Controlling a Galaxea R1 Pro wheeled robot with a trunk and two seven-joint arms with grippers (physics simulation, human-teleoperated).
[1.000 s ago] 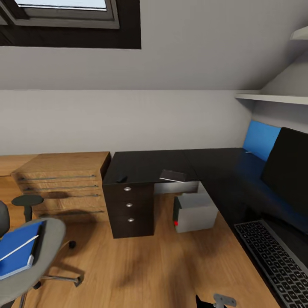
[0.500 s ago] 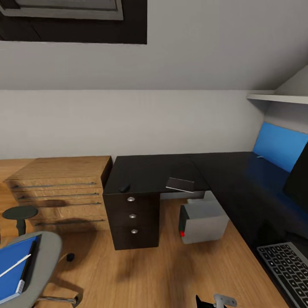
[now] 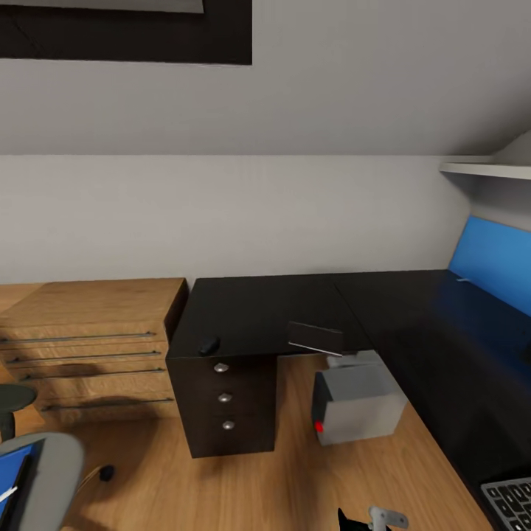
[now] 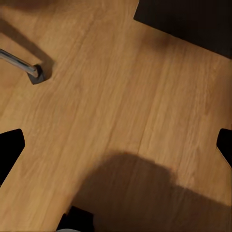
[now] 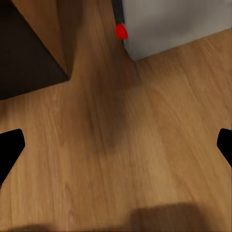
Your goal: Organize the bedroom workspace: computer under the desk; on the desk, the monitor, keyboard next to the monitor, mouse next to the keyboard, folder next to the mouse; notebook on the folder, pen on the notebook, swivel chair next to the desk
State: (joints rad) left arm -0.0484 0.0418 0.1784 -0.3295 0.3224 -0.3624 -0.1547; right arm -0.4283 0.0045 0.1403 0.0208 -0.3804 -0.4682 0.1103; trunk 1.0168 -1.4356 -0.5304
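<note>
Left gripper and right gripper were seen spread open over bare wood floor, nothing held. The computer sat on the floor under the desk. Mouse and notebook lay on the desk, keyboard at its near end. The folder rested on the swivel chair.

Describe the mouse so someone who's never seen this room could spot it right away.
Find the black L-shaped desk against the white wall, then its three-drawer unit. The mouse lies on the desktop above those drawers, near the front edge. It is small, black and rounded, unlike the flat rectangular notebook lying farther right.
</note>
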